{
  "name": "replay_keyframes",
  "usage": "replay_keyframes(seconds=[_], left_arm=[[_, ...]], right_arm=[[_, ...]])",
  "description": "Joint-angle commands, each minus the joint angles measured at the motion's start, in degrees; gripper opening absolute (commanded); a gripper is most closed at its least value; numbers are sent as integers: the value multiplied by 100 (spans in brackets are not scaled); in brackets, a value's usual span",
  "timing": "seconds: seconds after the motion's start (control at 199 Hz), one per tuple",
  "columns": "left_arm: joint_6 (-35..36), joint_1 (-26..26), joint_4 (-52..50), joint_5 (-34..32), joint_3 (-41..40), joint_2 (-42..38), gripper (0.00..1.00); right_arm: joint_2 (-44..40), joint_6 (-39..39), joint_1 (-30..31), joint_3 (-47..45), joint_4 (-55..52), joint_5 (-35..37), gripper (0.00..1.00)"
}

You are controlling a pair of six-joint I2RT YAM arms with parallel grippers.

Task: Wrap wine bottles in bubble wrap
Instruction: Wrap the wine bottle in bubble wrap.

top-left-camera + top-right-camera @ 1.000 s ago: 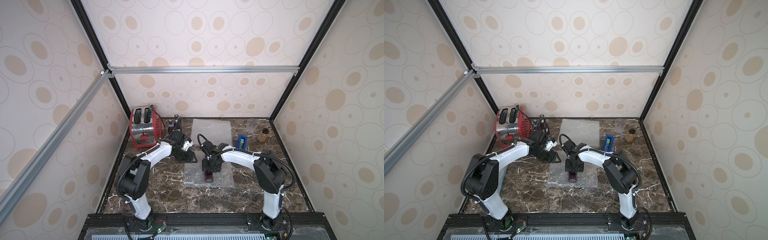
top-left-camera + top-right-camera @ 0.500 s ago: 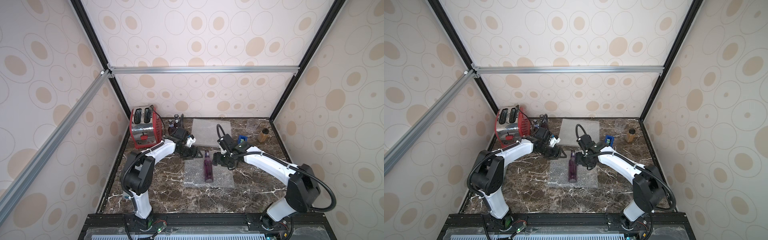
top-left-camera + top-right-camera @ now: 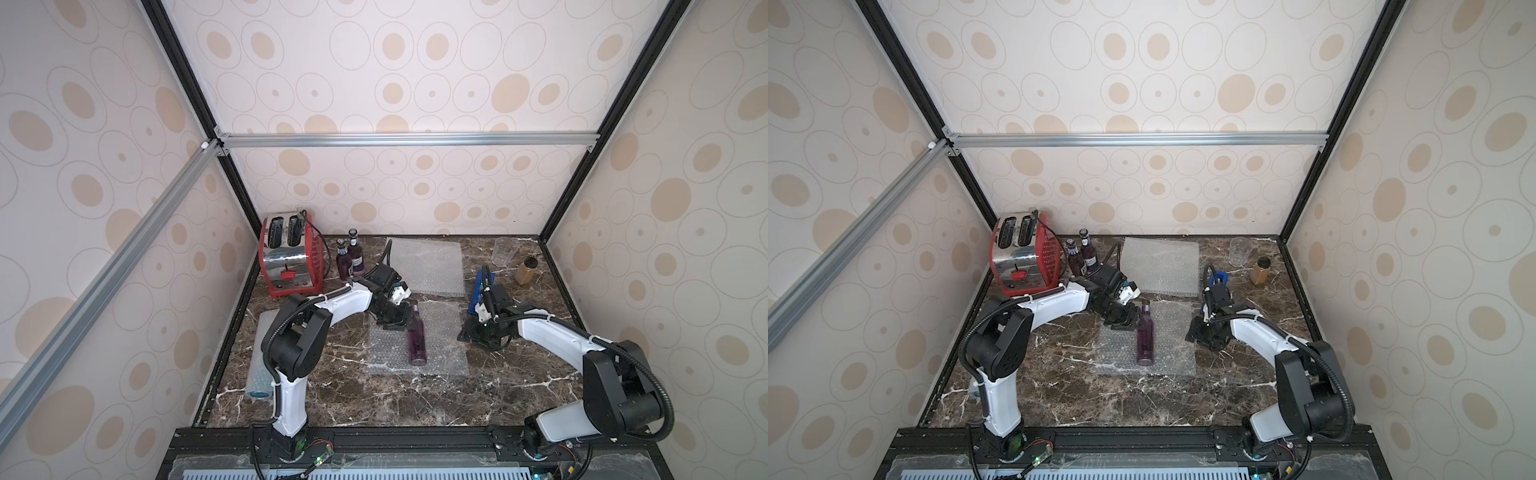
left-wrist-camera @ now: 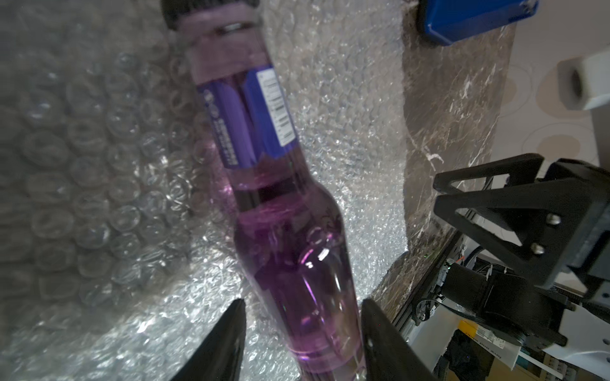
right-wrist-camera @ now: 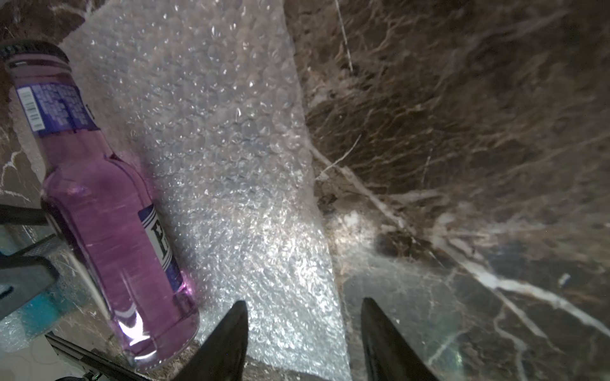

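**Purple bottle (image 3: 417, 338) is now lying free on the centre bubble wrap sheet (image 3: 444, 345)**

A second ago the right gripper (image 5: 303, 306) was standing over the bottle at the sheet's middle. It is now hovering at the sheet's right edge, its jaws part open and holding nothing. The left gripper (image 4: 303, 301) is moving in just left of the bottle's far half, its jaws part open and clamping nothing. Judged from this, placement is finished and rolling is about to begin.

Count, near to far:
- Near left: one rolled tube of wrap (image 3: 259, 357) is lying flat, showing a blue end. It is probably a finished bottle.
- Centre: one sheet is carrying one purple bottle.
- Right of centre: one blue object (image 4: 468, 19) is sitting on the marble.
- Far: one flat sheet (image 3: 428, 266), two upright purple bottles (image 3: 344, 266), one red toaster (image 3: 291, 262), one clear cup (image 3: 504, 251) and one amber jar (image 3: 525, 272) are standing by.
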Motion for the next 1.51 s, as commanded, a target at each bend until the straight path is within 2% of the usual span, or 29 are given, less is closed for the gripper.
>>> replay_keyframes(seconds=[0.0, 0.321, 0.487, 0.688, 0.914, 1.15, 1.501], left_arm=[[-44, -12, -142, -11, 134, 96, 53], [-21, -18, -185, -34, 76, 285, 45], [15, -18, -178, -66, -10, 181, 43], [131, -18, -272, -157, 14, 137, 43], [160, -20, -319, -160, 33, 159, 43], [169, -23, -316, -173, -2, 147, 42], [117, -18, -183, -151, -145, 159, 38]], right_arm=[[225, -189, -176, -178, 433, -349, 57], [864, -132, -190, -477, 1252, -911, 52], [1037, 87, -182, -566, 1806, -1529, 48], [777, 391, -167, -605, 2155, -1993, 43], [528, 907, -47, -643, 2705, -2386, 42], [477, 1098, 375, -496, 2825, -2396, 44], [247, 936, 758, -175, 2340, -2173, 43]])
